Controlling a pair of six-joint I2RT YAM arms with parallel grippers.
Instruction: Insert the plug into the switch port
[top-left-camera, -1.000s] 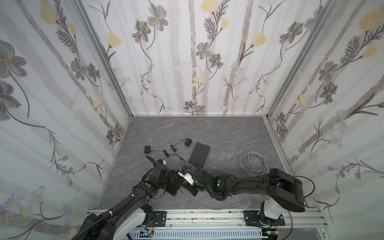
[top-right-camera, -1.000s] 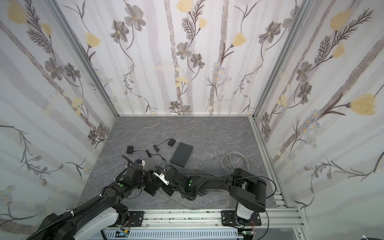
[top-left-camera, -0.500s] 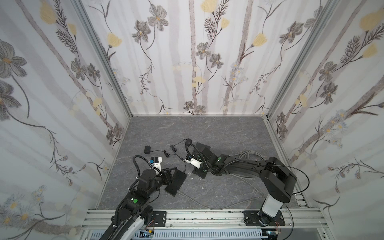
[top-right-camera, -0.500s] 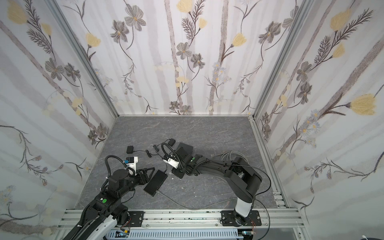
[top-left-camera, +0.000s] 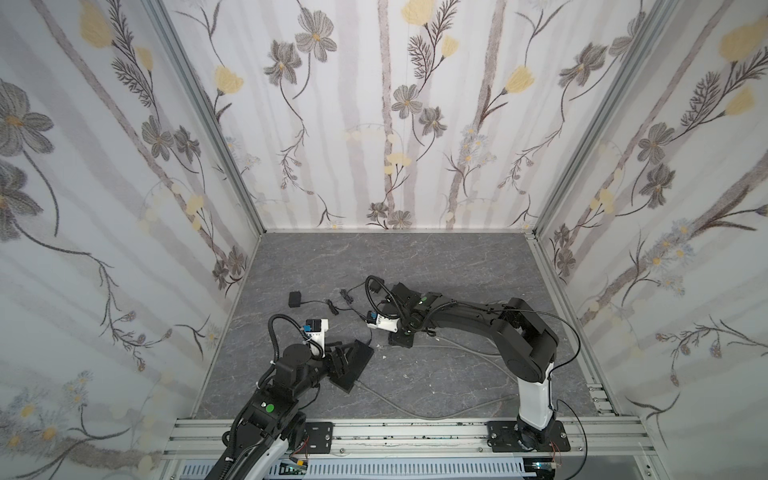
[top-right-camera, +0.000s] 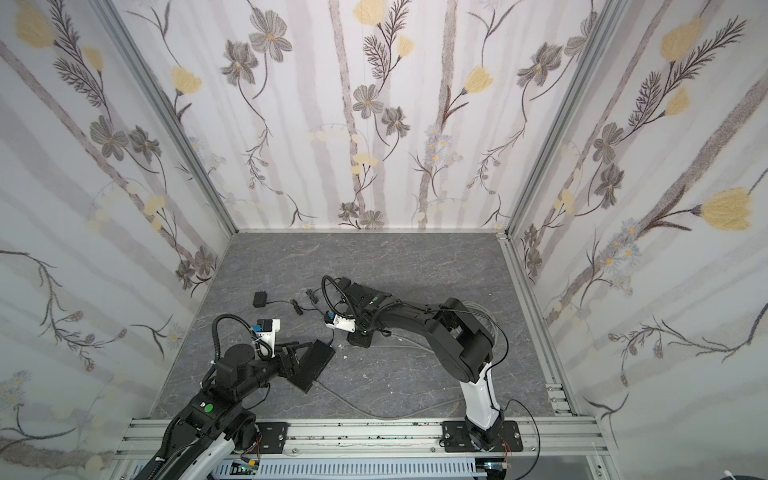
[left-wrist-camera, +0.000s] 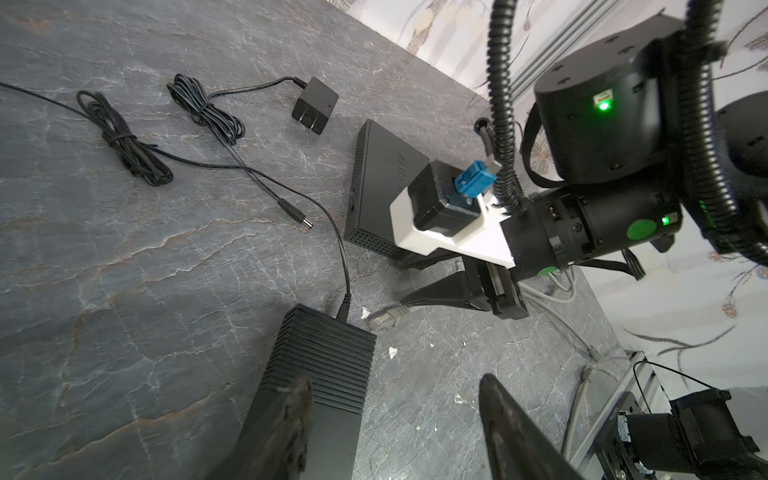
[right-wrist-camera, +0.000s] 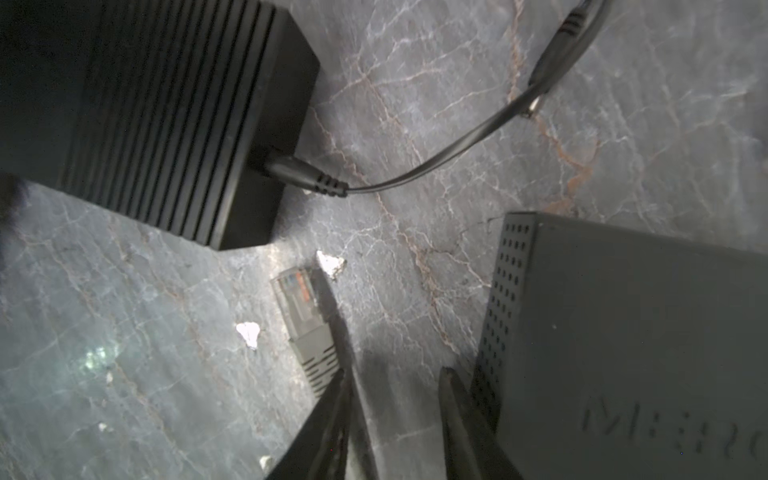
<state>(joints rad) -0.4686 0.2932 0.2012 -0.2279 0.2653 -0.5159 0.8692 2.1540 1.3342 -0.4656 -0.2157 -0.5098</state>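
Drawn away from the left gripper (left-wrist-camera: 395, 380) since a second ago, the right gripper (right-wrist-camera: 392, 374), jaws spread and empty, sits beside the switch (right-wrist-camera: 623, 332) with the grey plug (right-wrist-camera: 297, 299) loose on the table (right-wrist-camera: 124, 353) by it, while the left one, also spread, hangs clear above the ribbed box (left-wrist-camera: 324, 361).

A grey marbled bench (top-left-camera: 415, 257) sits between floral walls (top-left-camera: 374, 124). Left of centre in both top views lies a black adapter (top-left-camera: 295, 299), with two bundled black cords (left-wrist-camera: 120, 139) just to its right. Small white flecks (right-wrist-camera: 331, 264) dot the middle of the bench
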